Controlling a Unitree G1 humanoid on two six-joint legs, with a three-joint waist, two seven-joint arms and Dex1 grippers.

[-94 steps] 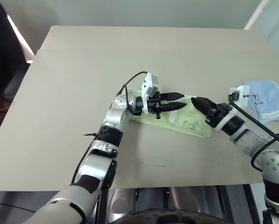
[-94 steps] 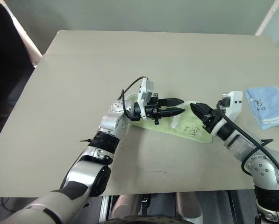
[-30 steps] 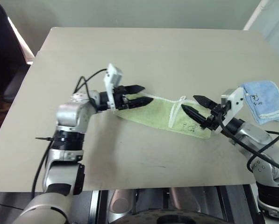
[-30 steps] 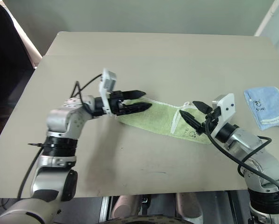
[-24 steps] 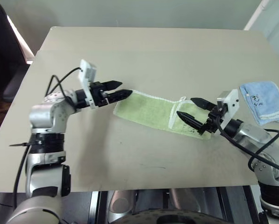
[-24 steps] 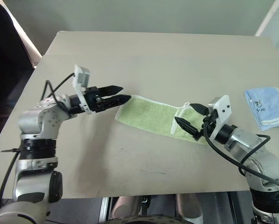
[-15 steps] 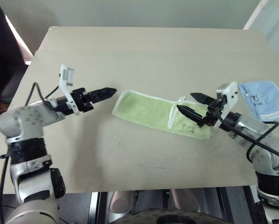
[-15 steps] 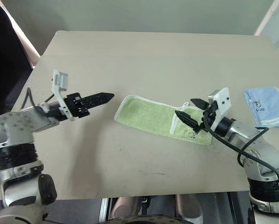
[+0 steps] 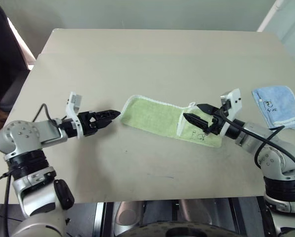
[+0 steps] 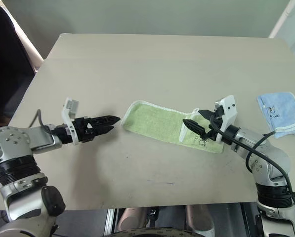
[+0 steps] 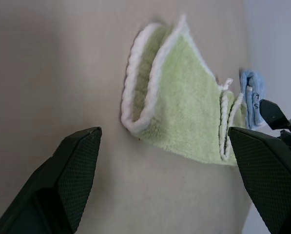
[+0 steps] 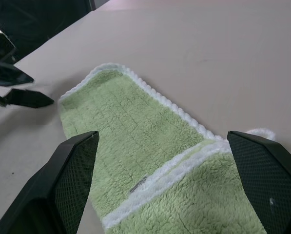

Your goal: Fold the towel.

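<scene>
**Across the desk, a half-folded towel waits for its last fold**

On the desk [image 9: 152, 64], near its middle, the towel [image 9: 157, 116] lies as a long narrow strip, already doubled lengthwise, with one end lapped over near the right tool [image 9: 200, 120]. That tool hovers over the lapped end with its two black fingers spread and nothing between them. The left tool [image 9: 109, 116] sits just off the towel's other, rounded end, pointing at it, fingers also apart and empty. A light blue cloth [image 9: 278, 105] lies well apart at the desk's right edge and has no part in this.

My reading is that the step in hand is another grasp, to bring one end across to the other. To do it well, each tool should come in low and pinch both layers together at the white edging, since the left wrist view shows the doubled edge gaping slightly and a shallow pinch would lift only the top layer. Carrying the end straight along the strip should keep the edges aligned. The small white loop [image 9: 191, 105] should be tucked inside.
</scene>
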